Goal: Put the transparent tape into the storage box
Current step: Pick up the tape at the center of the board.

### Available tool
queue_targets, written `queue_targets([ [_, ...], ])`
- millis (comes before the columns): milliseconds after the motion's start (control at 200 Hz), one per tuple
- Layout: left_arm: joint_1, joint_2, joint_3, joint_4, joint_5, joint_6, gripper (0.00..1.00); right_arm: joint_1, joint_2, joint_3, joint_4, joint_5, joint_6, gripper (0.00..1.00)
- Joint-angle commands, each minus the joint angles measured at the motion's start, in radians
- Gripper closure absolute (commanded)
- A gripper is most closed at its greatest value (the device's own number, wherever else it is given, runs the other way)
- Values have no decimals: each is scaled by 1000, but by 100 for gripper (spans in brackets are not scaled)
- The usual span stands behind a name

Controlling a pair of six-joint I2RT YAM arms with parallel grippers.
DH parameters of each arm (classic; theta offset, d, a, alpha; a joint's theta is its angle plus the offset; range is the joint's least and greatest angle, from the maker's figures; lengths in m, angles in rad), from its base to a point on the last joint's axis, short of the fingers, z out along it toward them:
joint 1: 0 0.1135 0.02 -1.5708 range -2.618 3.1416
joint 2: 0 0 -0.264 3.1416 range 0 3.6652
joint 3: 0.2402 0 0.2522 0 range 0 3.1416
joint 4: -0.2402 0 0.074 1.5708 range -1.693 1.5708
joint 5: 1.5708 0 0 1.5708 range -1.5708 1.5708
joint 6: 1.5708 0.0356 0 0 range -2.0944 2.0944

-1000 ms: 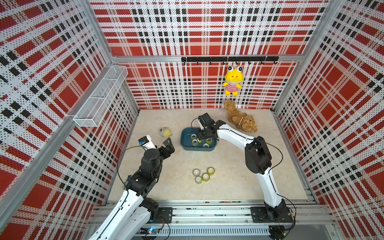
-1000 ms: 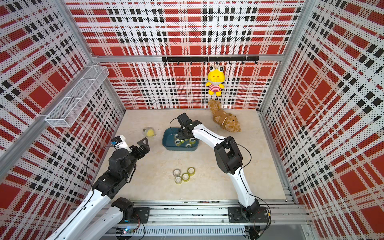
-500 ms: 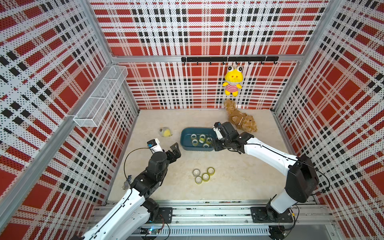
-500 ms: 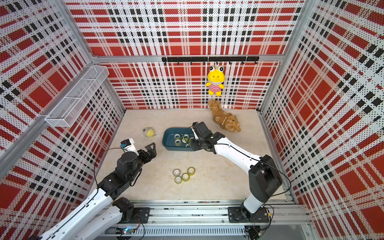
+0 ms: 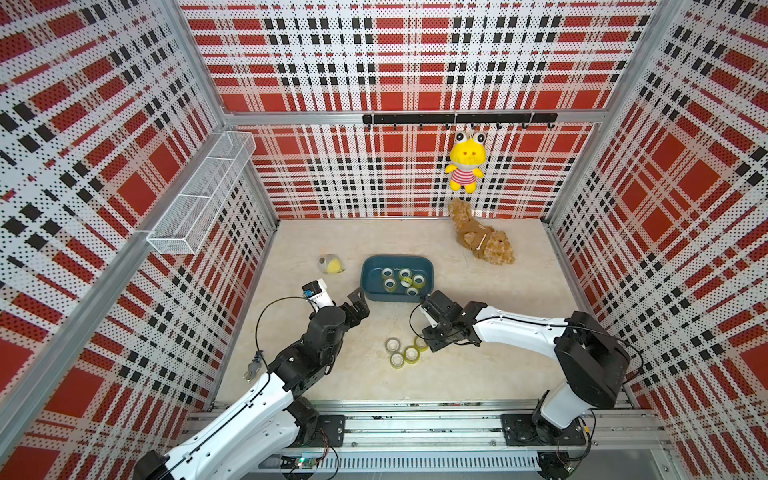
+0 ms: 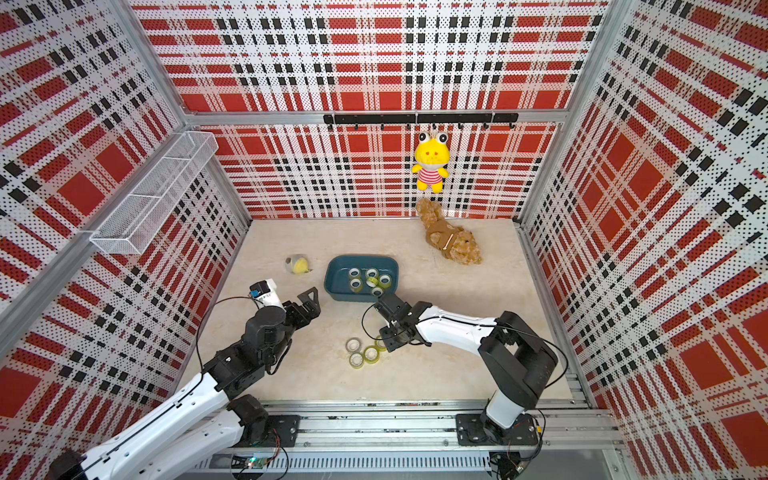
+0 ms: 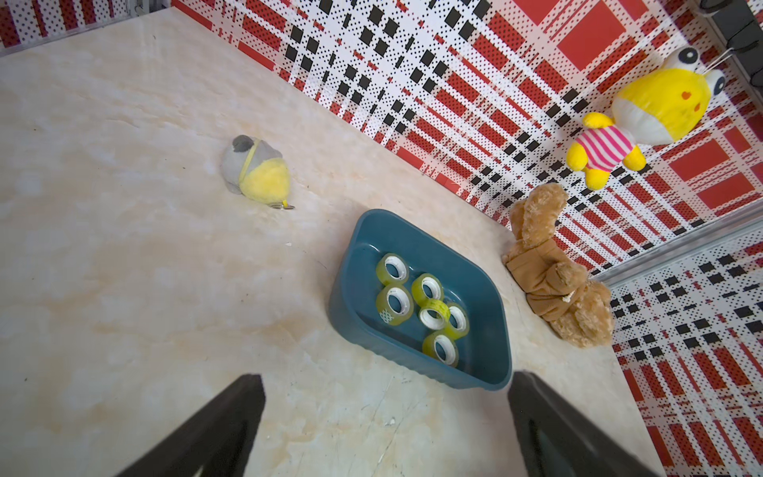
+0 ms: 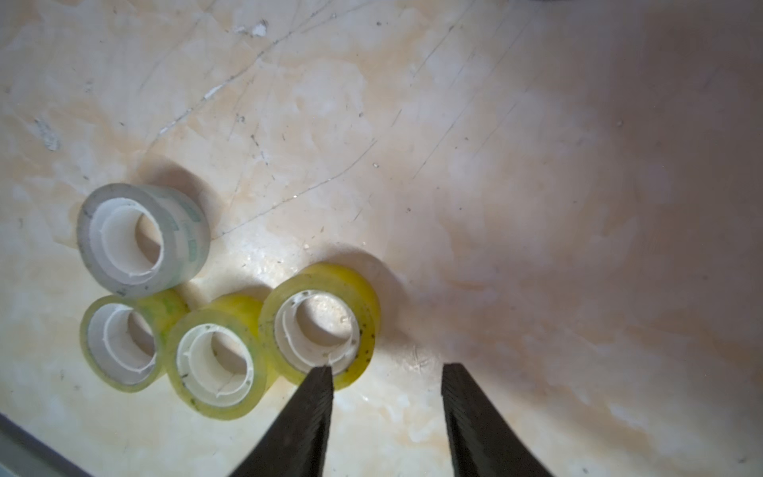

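The storage box (image 5: 368, 276) sits mid-bench (image 5: 478, 365) and holds six tape rolls (image 7: 437, 307), one lying tilted across the others. Four more transparent tape rolls (image 5: 411, 354) stand clustered on the bench nearer the robot, well apart from the box: three yellowish and one clear roll (image 8: 140, 239). The right pincer (image 8: 386, 380) hangs just over this cluster, jaws parted with only bare bench between them. One fingertip (image 8: 320, 392) overlaps the rim of the nearest yellowish roll (image 8: 322, 322) — whether it touches is hard to tell. The left pincer (image 7: 386, 384) is spread wide and empty, pointing toward the box — a brown plush dog (image 5: 482, 245) lies beyond.
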Motion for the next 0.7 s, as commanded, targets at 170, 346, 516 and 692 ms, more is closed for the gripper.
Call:
queue_targets([
  [170,-8,-39,-24,21,-30,-3,1,32,72,79,-24,82,28,49],
  [346,-8,-43,-25,20,-34,0,1,68,127,140,-76,141,48,49],
  [516,-8,-46,-24,13,-39,4,1,106,201,187,-158,242,77,49],
  [692,-8,-62,-29,6,-48,4,1,109,206,152,-143,253,104,49],
])
